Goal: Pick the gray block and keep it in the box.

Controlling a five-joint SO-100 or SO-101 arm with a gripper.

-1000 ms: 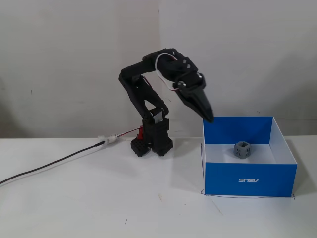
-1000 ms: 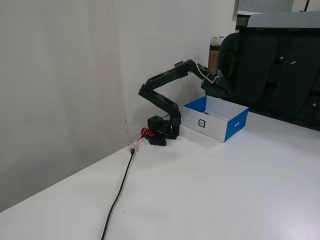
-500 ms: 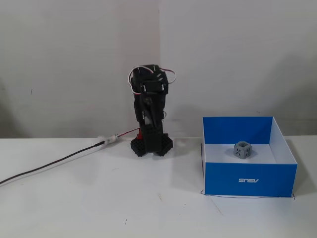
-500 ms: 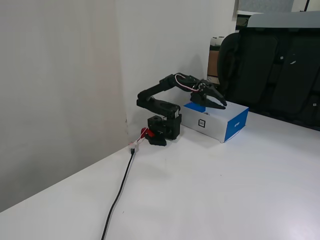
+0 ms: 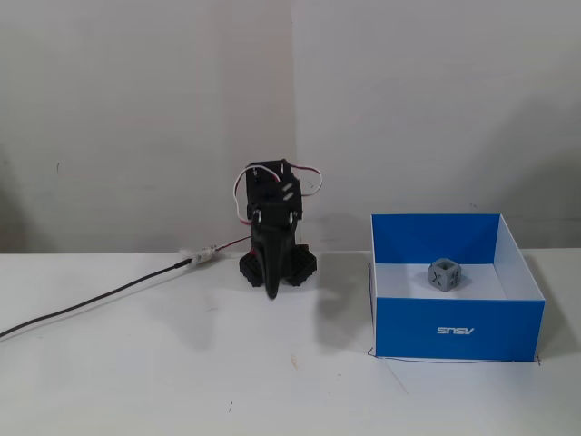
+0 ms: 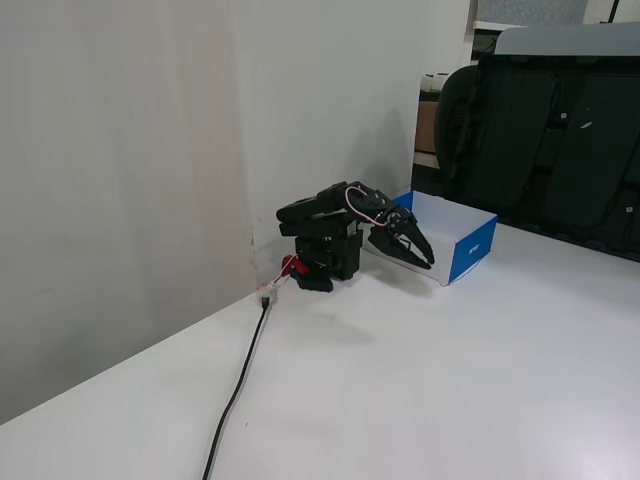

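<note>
The gray block (image 5: 444,275) lies on the white floor of the blue box (image 5: 458,329), near its middle and towards the back. The arm is folded at its base, to the left of the box. My gripper (image 5: 270,292) points forward and slants down, a little way above the table, shut and empty, well apart from the block. In the other fixed view the gripper (image 6: 429,262) slants down in front of the box (image 6: 472,250), and the block is hidden behind the box walls.
A black cable (image 5: 91,304) runs from the arm's base across the white table to the left edge; it also shows in the other fixed view (image 6: 235,390). A white wall stands behind the arm. A black chair (image 6: 550,150) stands beyond the table.
</note>
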